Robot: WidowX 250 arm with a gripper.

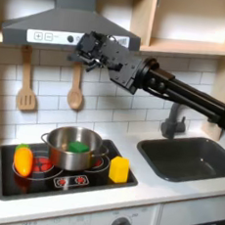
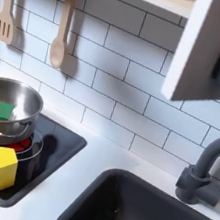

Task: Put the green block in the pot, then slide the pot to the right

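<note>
The silver pot (image 1: 73, 150) stands near the middle of the toy stove (image 1: 78, 183). The green block (image 1: 77, 145) lies inside it, on the bottom. In the second exterior view the pot (image 2: 9, 105) sits at the left edge with the green block (image 2: 0, 111) visible within. My gripper (image 1: 82, 48) hangs high above the pot, just under the range hood, well apart from pot and block. Nothing shows between its dark fingers, and their spacing is too blurred to read.
A yellow block (image 1: 119, 169) (image 2: 1, 168) stands on the stove right of the pot. An orange-yellow toy vegetable (image 1: 23, 160) lies left of it. Wooden utensils (image 1: 76, 87) hang on the tiled wall. A dark sink (image 1: 188, 158) with faucet (image 1: 173, 121) fills the counter's right.
</note>
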